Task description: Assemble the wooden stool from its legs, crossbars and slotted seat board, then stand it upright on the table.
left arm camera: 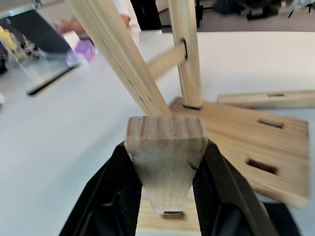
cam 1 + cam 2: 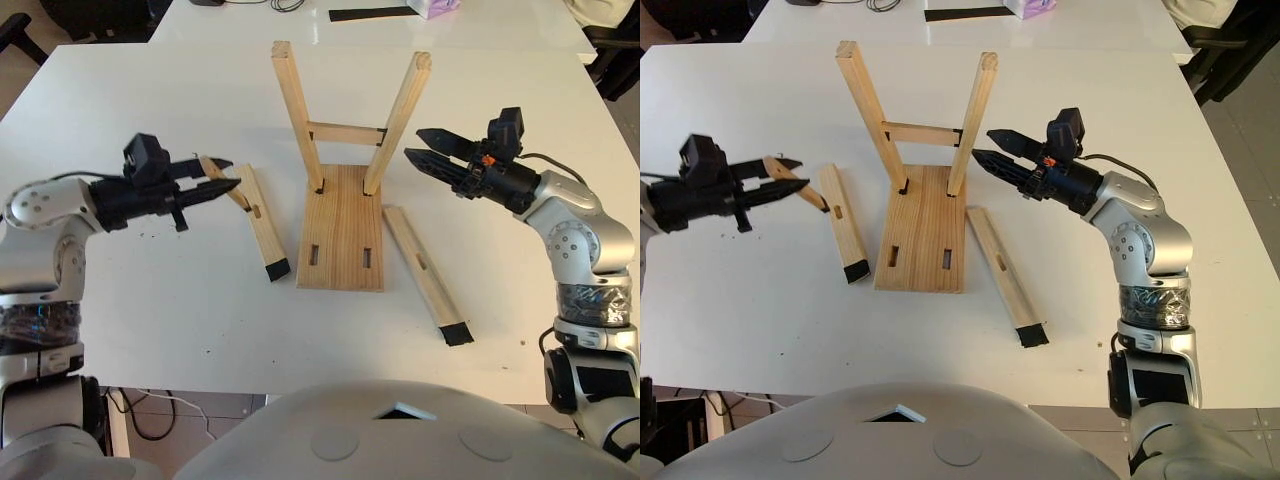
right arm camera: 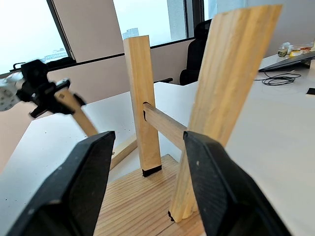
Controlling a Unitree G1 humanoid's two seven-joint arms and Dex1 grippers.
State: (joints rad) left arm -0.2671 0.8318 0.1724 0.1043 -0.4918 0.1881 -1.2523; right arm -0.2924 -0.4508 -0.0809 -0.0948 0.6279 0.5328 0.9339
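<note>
The slotted seat board (image 2: 340, 235) lies flat mid-table. Two legs (image 2: 296, 110) (image 2: 398, 122) stand upright in its far slots, joined by a crossbar (image 2: 346, 133). One loose leg (image 2: 262, 220) lies to the left of the board and another (image 2: 425, 272) to its right. My left gripper (image 2: 228, 175) hovers left of the board, shut on a short crossbar (image 1: 165, 157) that points toward the loose left leg. My right gripper (image 2: 413, 142) is open, just right of the right upright leg (image 3: 221, 98), its fingers (image 3: 88, 191) apart and holding nothing.
The white table (image 2: 150, 300) has free room at the front and along both sides. A second table behind carries a dark strip (image 2: 370, 13) and a small purple item (image 2: 435, 7). Chairs stand at the far corners.
</note>
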